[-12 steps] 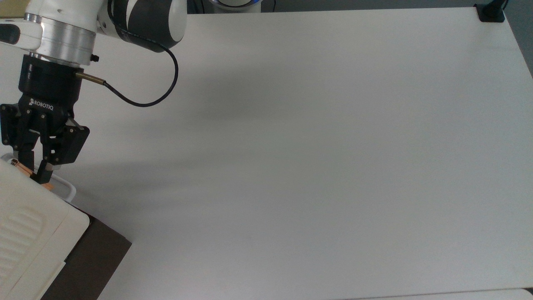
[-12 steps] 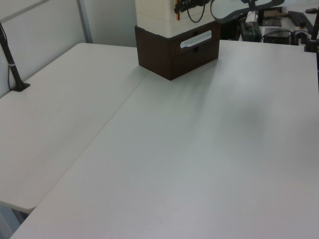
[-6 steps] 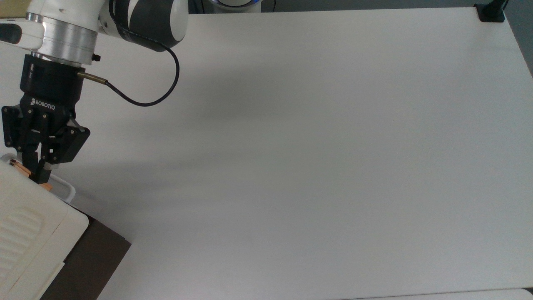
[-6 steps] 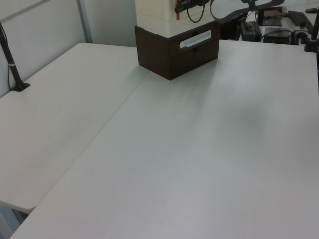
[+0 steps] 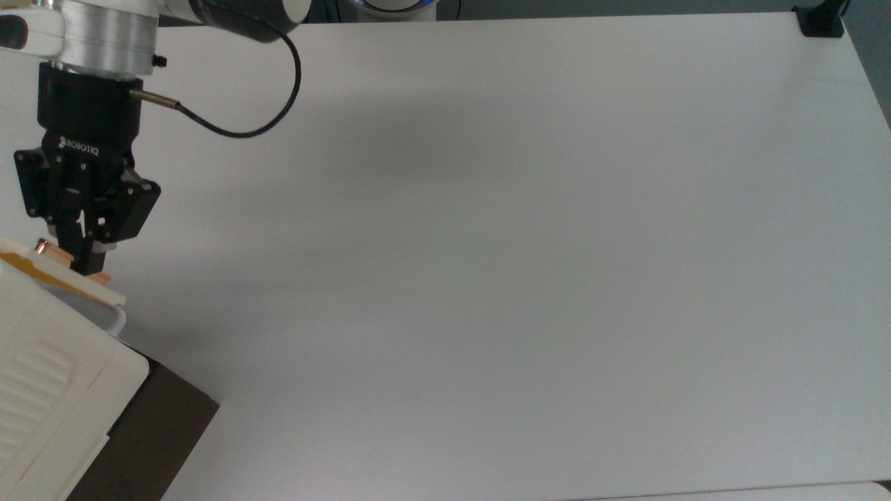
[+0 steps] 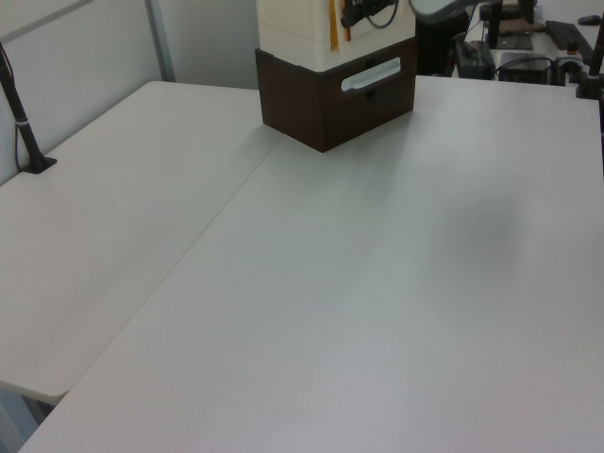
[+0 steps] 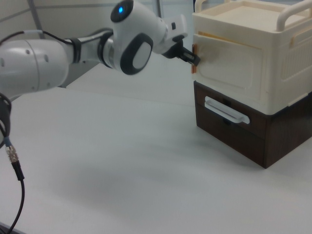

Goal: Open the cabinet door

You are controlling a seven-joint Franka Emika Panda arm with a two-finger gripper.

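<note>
The cabinet (image 5: 49,376) is a cream-white ribbed box at the top view's lower left. In the right view the cabinet (image 7: 282,58) stands on a dark brown unit. The cabinet door (image 7: 229,70) is the recessed cream panel on its front. Its side edge leans out from the box, and a yellow gap shows behind it. In the top view the cabinet door (image 5: 76,287) is a pale strip with a copper clip. My gripper (image 5: 87,263) is shut on that clip at the door's side edge. My gripper (image 7: 195,59) reaches in from the right view's left. In the left view the gap behind the cabinet door (image 6: 333,24) is a thin yellow-orange strip, with my gripper (image 6: 359,13) beside it.
A dark brown drawer unit (image 7: 234,134) with a white bar handle (image 7: 226,111) carries the cabinet. A white loop bar (image 7: 292,12) rises from the cabinet's top. The white table (image 5: 522,243) stretches wide to the top view's right. A black clamp (image 5: 821,21) sits at its far corner.
My gripper has drawn back from the cabinet, upward in the top view. The door's side edge came with it, and a yellow gap has opened behind the panel.
</note>
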